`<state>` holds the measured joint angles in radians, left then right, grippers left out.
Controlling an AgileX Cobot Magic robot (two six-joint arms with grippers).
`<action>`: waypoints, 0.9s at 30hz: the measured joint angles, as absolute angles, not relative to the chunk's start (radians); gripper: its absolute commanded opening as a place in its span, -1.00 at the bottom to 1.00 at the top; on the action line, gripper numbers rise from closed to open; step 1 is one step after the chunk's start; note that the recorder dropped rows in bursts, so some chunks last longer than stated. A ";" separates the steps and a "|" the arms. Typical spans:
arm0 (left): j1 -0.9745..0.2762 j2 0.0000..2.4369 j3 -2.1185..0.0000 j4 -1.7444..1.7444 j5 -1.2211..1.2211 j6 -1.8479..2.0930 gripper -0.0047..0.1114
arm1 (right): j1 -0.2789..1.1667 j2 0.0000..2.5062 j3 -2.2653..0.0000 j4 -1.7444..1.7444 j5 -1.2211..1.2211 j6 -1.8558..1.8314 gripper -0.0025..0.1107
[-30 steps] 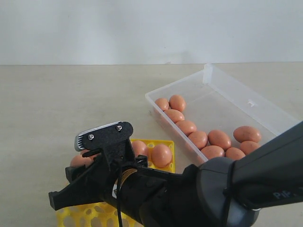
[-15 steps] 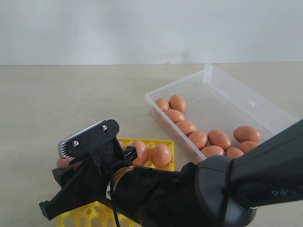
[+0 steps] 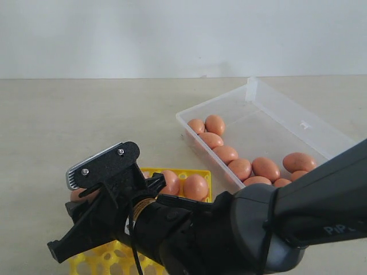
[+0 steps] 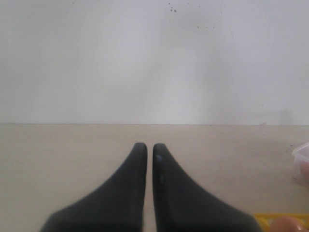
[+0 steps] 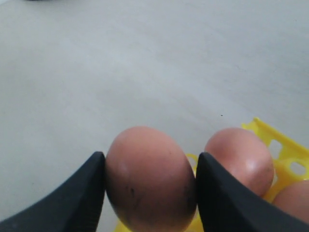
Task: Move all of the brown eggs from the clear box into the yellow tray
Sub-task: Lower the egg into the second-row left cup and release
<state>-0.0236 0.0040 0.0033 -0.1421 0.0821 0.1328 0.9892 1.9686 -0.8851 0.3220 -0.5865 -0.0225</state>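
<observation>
My right tool pinches one brown egg between its two black fingers, hovering at the rim of the yellow tray, which lies toward the near edge of the table. Other eggs already sit in its cups. The clear box, toward the right edge, holds at least nine more brown eggs. My left tool is pressed together, empty. This looks like the placing step. Next, I judge, I centre the egg over a free cup, lower gently, then spread the fingers.

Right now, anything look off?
Nothing stands out. The orange-brown oval eggs in the clear rectangular plastic box look whole, and the right gripper holds one intact egg near the bright yellow plastic tray.
</observation>
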 measured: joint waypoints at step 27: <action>-0.024 0.004 0.003 -0.142 0.082 0.133 -0.85 | 0.989 1.969 -0.885 0.397 -0.558 -0.119 -0.23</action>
